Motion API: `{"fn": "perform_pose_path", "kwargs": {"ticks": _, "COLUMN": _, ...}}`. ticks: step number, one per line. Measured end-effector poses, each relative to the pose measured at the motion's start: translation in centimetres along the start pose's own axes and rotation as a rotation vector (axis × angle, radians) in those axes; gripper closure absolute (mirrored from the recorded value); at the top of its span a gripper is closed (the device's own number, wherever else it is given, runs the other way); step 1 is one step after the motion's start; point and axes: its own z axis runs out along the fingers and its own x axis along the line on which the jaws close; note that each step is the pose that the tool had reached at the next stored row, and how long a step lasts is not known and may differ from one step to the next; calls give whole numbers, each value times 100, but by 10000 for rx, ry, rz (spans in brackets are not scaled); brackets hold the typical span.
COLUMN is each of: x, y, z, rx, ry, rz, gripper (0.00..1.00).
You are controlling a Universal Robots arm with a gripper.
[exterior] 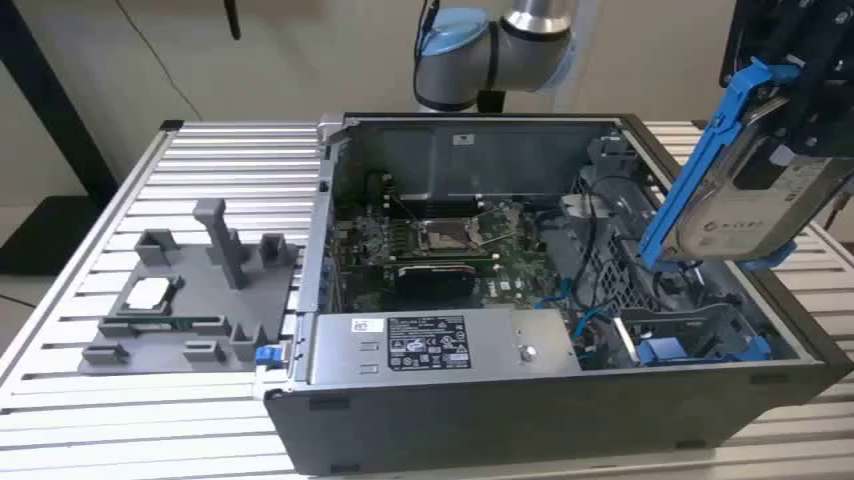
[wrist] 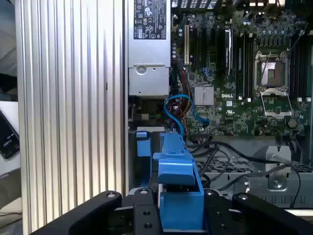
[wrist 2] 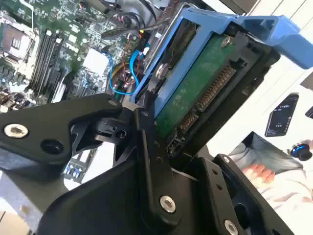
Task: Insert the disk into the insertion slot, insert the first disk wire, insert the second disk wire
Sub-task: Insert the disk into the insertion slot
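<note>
At the left of the exterior view, a grey moulded plastic fixture tray [exterior: 187,300] is sitting on the slatted aluminium table [exterior: 80,420], well apart from the work.

In the middle, the open dark-grey metal computer case [exterior: 534,430] is lying on its side. It is showing you the green motherboard [exterior: 427,240] and, toward the lower edge, the silver boxy power supply [exterior: 441,345]. Thin blue cables [exterior: 577,300] are trailing loose just right of the board.

At the upper right, your black two-fingered gripper [exterior: 798,120] is clamping the silver-grey rectangular hard disk [exterior: 747,215] in its bright blue plastic carrier frame [exterior: 694,160]. In the second wrist view the black fingers [wrist 2: 146,132] are pressing in against the carrier's sides.

The disk is hanging in the air over the right side of the case, touching nothing below it. Its long axis is running steeply from upper right down to lower left, with the labelled face turning toward the camera.

The grey metal drive cage with blue plastic fittings [exterior: 694,345] is sitting in the lower right of the case, and I'd take it for the insertion slot. It is lying below the disk's lower end and apart from it. So the disk is not yet seated, and its connector edge in the second wrist view is showing bare, with no wire plugged in.
</note>
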Motion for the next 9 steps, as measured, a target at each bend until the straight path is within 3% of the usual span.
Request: {"fn": "perform_pose_path", "kwargs": {"ticks": 9, "x": -24, "y": 0, "z": 2, "rx": 0, "ry": 0, "rz": 0, "gripper": 67}}
